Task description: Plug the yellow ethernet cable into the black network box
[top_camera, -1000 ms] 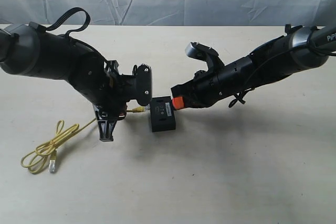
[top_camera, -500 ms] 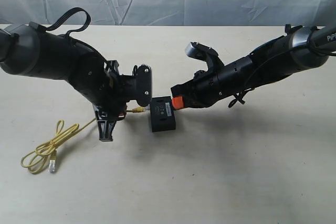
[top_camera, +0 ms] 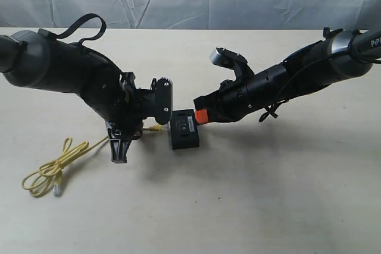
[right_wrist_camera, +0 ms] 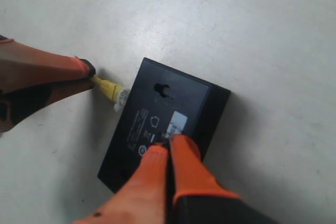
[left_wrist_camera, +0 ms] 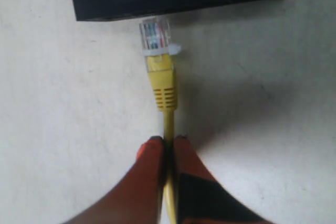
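The black network box [top_camera: 183, 130] lies flat near the middle of the table [top_camera: 268, 194], well away from every edge. The left gripper [left_wrist_camera: 168, 142] is closed down tight on the yellow ethernet cable [left_wrist_camera: 161, 80], its orange fingers pinching the cord a little behind the yellow boot. The clear plug [left_wrist_camera: 155, 35] points straight at the side of the box, and its tip meets that side. Most of the plug shows outside the box, and whether it has entered a port cannot be told. From the grip, the cord runs across the table to a loose coil that lies toward the left edge and nearer the front, with the second plug beside the loops. The right gripper [right_wrist_camera: 169, 148] has its fingers pressed together with nothing between them. Their tips rest on the top face of the box, beside the white label [right_wrist_camera: 179, 121].
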Robot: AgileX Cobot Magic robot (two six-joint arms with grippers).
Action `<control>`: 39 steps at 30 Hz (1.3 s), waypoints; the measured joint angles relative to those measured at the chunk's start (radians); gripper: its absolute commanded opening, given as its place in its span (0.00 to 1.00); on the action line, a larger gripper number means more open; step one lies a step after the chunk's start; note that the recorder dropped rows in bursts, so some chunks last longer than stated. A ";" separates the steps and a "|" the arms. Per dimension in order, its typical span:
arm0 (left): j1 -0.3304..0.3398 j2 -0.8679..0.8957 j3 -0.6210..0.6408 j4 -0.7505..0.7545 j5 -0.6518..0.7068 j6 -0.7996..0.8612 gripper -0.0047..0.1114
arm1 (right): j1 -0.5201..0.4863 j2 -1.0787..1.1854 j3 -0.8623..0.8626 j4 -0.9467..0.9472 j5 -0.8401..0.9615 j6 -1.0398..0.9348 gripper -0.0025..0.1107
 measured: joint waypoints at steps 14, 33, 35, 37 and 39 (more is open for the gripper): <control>0.000 0.000 0.000 0.000 -0.035 0.000 0.04 | 0.000 0.000 0.000 0.000 0.000 -0.018 0.02; 0.000 0.004 0.000 0.024 -0.035 0.000 0.04 | 0.000 0.000 0.000 0.000 0.000 -0.042 0.02; 0.000 0.015 0.000 0.024 -0.037 0.000 0.04 | 0.000 0.000 0.000 0.000 0.000 -0.042 0.02; 0.000 0.021 -0.001 0.026 -0.044 0.000 0.04 | 0.000 0.000 0.000 0.000 0.000 -0.042 0.02; 0.000 0.023 -0.002 0.026 -0.047 0.000 0.04 | 0.000 0.000 0.000 0.000 0.000 -0.042 0.02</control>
